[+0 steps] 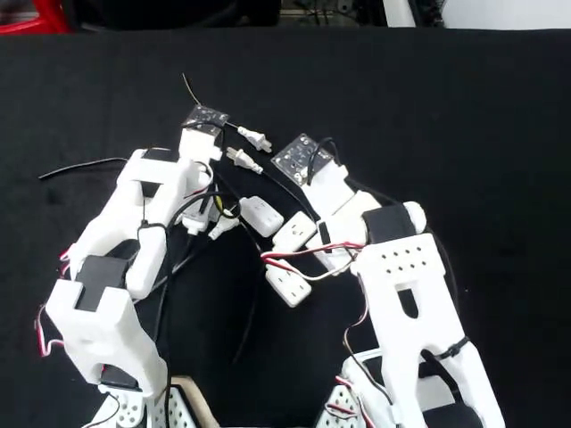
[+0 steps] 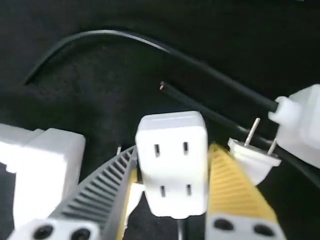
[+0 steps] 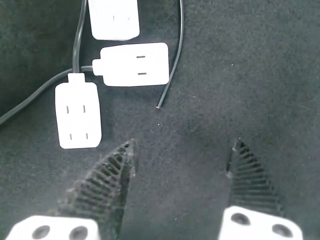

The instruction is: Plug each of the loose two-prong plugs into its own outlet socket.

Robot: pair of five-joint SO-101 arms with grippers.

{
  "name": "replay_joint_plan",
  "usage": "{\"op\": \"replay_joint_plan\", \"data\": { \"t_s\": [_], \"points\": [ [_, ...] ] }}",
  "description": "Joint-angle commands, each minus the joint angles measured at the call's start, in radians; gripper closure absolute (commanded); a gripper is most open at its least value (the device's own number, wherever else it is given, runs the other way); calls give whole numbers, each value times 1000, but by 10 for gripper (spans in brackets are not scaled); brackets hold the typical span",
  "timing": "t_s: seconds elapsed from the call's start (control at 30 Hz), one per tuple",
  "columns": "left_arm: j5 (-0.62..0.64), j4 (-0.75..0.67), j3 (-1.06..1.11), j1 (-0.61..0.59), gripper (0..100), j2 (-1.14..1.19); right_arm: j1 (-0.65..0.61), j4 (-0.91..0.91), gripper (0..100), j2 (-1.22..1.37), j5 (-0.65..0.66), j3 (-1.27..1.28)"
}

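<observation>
1. Progress, from the high view: two loose plugs, the far plug [image 1: 255, 138] and the near plug [image 1: 243, 160], are seen lying with bare prongs. Both are beyond the middle socket [image 1: 294, 232] and apart from it. No plug is seen seated in any socket, so every insertion is judged as not yet made.
2. Two further sockets are placed around the middle socket. The far socket [image 1: 261, 214] is just beside it, and the near socket [image 1: 288, 283] is on the side toward the arm bases. None of the three is occupied.
3. In the left wrist view, the left gripper [image 2: 173, 149] is seen clamped on a held socket [image 2: 172, 165]. A grey finger [image 2: 100, 185] is pressed to one flank and a yellow finger [image 2: 235, 185] to the other. A prong-up plug [image 2: 252, 152] is seen just beside the yellow finger but not entered. A black cord [image 2: 125, 37] is curved across the cloth behind. This grip is judged to be preparation for a first insertion.
4. In the right wrist view, the right gripper [image 3: 183, 150] is shown with its jaws spread wide and nothing held. It is poised over bare cloth near the middle socket.
5. The table is covered by a black cloth [image 1: 464, 107]. A red object [image 1: 27, 13] is seen past the table's far edge. A wooden piece [image 1: 192, 397] is seen between the arm bases.
</observation>
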Motion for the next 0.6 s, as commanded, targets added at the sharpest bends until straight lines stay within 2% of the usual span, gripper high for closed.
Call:
{"op": "replay_joint_plan", "data": {
  "t_s": [0.0,0.2,0.33,0.43,0.57],
  "points": [
    [-9,20,-33,5,940,-5,-12,-14,712,-4,-2,-4],
    [-77,132,-42,45,949,-21,-12,-14,712,-4,-2,-4],
    [-80,173,-35,33,950,-106,-12,-14,712,-4,-2,-4],
    [-158,222,-33,22,950,-183,-12,-14,712,-4,-2,-2],
    [-172,255,-41,18,946,-259,-12,-14,712,-4,-2,-2]
  ]
}}
